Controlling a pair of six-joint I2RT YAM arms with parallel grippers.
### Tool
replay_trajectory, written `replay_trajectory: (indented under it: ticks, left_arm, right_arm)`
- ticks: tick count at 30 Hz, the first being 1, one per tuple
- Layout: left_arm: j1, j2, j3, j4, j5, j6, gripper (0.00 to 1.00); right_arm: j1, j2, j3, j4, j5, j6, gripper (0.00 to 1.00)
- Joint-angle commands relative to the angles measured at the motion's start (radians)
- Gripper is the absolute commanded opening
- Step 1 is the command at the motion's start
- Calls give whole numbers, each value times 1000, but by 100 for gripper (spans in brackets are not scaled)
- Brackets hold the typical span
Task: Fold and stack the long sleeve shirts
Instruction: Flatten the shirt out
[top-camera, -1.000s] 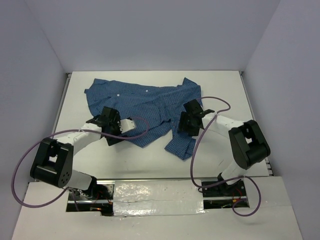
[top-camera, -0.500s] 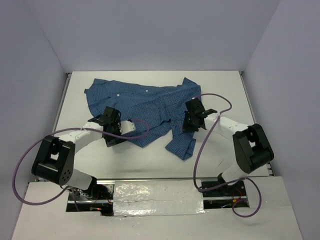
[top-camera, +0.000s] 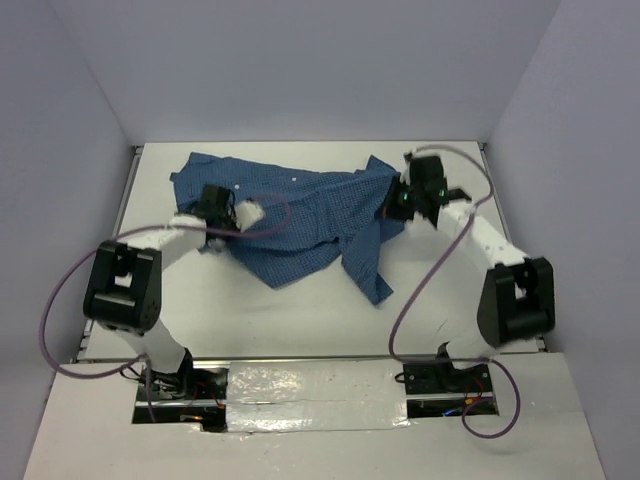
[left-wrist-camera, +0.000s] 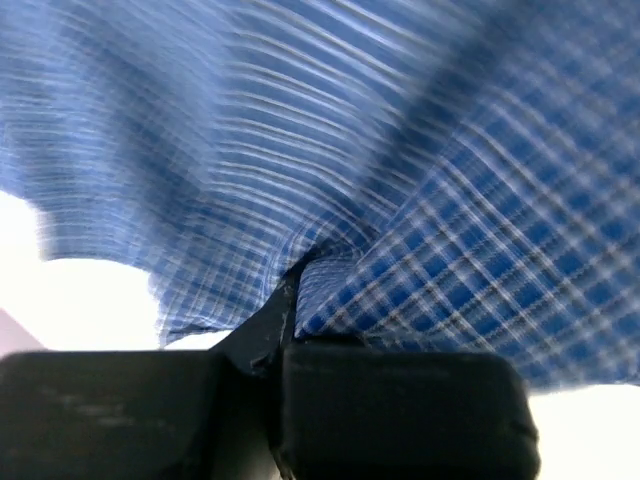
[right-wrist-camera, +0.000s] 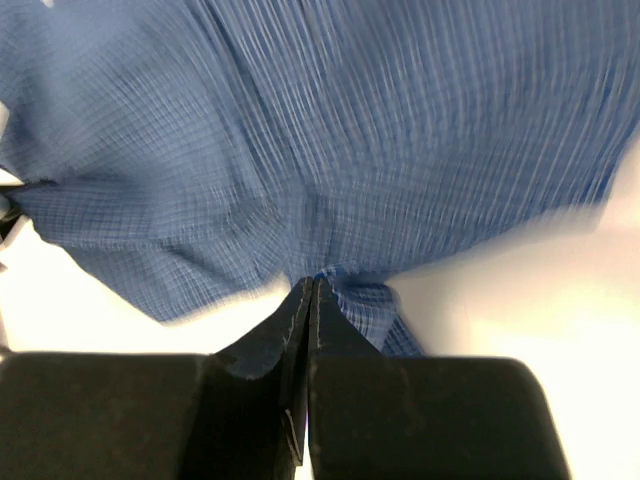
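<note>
We have the left claw (left-wrist-camera: 285, 298) and right claw (right-wrist-camera: 309, 292) each clamped on a thin pinch of the shirt (top-camera: 305, 210), which is bunched near the surface's (top-camera: 300, 312) far edge. Risk: the pinch slips under tension, or we've caught only one layer.

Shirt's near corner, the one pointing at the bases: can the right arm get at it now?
Probably, but only once it lets go: the right claw is shut on the shirt farther back. The corner lies uncovered on the table, with nothing in the way.
</note>
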Motion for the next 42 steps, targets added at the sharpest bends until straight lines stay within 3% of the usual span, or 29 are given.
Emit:
replay_trajectory:
  ticks: [1,2,3,5,6,7,9,10,12,13,16,18,21,23,25,26,27,29,30,33,35,39,42]
  left_arm:
    - [97,109,498,-27,7,-117,0]
    - [155,153,648,-69,5,-160,0]
    - [183,263,993,-118,11,-250,0]
    - [259,379,1354,-266,42,-323,0]
    - [276,472,1651,-297,77,-364,0]
    - [287,486,1727,-278,86,-371,0]
    - [287,361,1567,-146,112,-346,0]
    - [287,283,1433,53,137,-339,0]
    - [281,112,1158,196,209,-290,0]
    - [276,87,1132,181,267,-274,0]
    - [270,66,1193,27,326,-254,0]
    - [270,19,1176,-92,350,-173,0]
    - [253,-123,1011,-181,431,-46,0]
    - [224,-194,928,-234,491,32,0]
    - [151,-303,828,-398,548,177,0]
    - [129,-331,806,-473,566,235,0]
    - [108,-357,786,-629,586,297,0]
    - [79,-447,703,-783,614,470,0]
    - [80,-481,662,-848,603,487,0]
    - [80,-618,457,-873,490,493,0]
    - [80,-715,295,-884,409,530,0]
    - [80,-834,95,-830,297,539,0]
    - [82,-888,4,-781,289,482,0]
  right_arm:
    - [-81,180,537,-32,-124,-108,0]
    - [-99,216,669,-60,-135,-115,0]
    - [-129,254,942,-107,-143,-118,0]
    - [-166,354,1208,-129,-184,-80,0]
    - [-211,386,1420,-102,-199,-43,0]
    - [-254,413,1481,-61,-260,61,0]
    - [-318,385,1440,154,-304,172,0]
    - [-332,321,1384,220,-323,237,0]
    - [-348,255,1266,302,-311,232,0]
    - [-348,206,1247,290,-299,180,0]
    - [-348,95,1142,218,-301,86,0]
    - [-346,-35,955,227,-314,40,0]
    - [-325,-187,682,242,-296,-13,0]
    - [-247,-244,567,224,-237,-61,0]
    - [-143,-313,357,222,-141,-118,0]
    - [-122,-329,356,224,-114,-128,0]
    - [-105,-347,288,221,-77,-133,2]
    - [-69,-350,217,204,-38,-124,17]
    - [-50,-335,204,195,0,-122,34]
    - [22,-234,224,135,52,-104,63]
    - [75,-154,299,75,124,-106,70]
    - [191,182,481,-49,268,-52,87]
    - [208,473,719,-169,281,-7,89]
